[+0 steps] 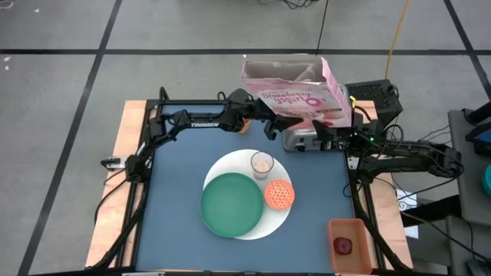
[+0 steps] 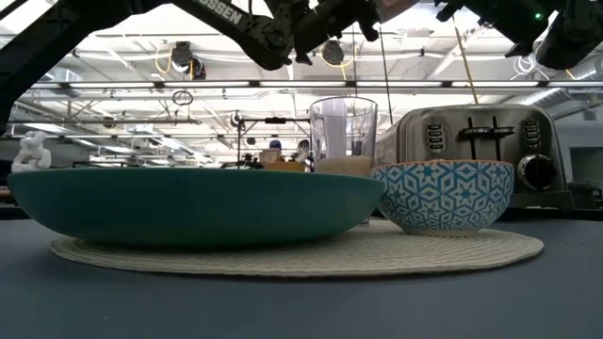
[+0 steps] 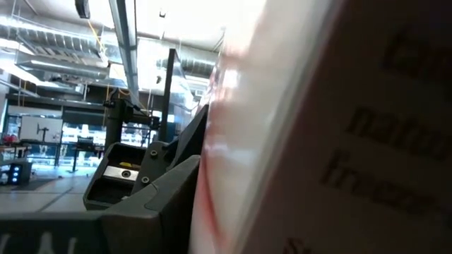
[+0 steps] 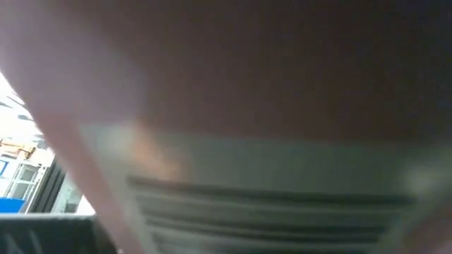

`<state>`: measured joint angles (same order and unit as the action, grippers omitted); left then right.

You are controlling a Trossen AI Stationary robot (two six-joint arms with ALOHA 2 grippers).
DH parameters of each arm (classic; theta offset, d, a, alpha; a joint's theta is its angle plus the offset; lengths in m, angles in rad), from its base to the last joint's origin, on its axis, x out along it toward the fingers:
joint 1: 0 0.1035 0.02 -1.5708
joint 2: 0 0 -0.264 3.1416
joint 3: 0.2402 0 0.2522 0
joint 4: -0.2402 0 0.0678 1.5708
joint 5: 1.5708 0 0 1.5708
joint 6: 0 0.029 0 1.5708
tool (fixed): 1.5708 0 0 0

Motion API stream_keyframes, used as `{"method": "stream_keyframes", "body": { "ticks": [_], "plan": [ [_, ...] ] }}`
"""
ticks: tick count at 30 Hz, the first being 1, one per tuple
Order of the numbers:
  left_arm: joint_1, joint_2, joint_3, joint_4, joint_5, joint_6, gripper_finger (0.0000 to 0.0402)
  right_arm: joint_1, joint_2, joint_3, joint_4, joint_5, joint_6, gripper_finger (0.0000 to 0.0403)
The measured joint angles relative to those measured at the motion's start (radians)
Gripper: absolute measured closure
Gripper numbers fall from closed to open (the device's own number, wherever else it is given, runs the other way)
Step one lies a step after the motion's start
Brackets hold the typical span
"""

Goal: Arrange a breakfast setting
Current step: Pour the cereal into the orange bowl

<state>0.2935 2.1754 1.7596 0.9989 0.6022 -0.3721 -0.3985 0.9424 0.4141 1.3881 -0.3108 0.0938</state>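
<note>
Cereal box (image 1: 298, 92) aloft at 12 o'clock above toaster (image 1: 307, 139) | both arms at it, jaws' state unclear | green plate (image 1: 232, 204), glass (image 1: 262, 164), bowl (image 1: 279, 195) on white mat (image 1: 278, 218).

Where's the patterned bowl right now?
In the high view the bowl sits on the white mat's right side, to the right of the green plate and the glass.

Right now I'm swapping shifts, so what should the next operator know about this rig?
Left gripper and right gripper are both up at the cereal box, held over the toaster; their grip is hidden.
Placemat carries the green plate, glass and patterned bowl.
Red fruit sits in the orange tray at the table's right corner.
Left: cereal, fruit. Bagel and spoon not visible.
</note>
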Motion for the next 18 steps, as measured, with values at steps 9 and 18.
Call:
{"method": "stream_keyframes", "body": {
  "ticks": [9, 18],
  "plan": [
    [0.037, -0.001, 0.0, 0.008, 0.082, -0.089, 0.0177, 0.0, -0.002, 0.0, -0.024, -0.015, 0.006, 0.0067],
    [0.078, -0.008, 0.0, 0.11, 0.169, -0.238, 0.0177, 0.001, -0.116, 0.001, -0.283, -0.015, -0.041, 0.001]
  ]
}}
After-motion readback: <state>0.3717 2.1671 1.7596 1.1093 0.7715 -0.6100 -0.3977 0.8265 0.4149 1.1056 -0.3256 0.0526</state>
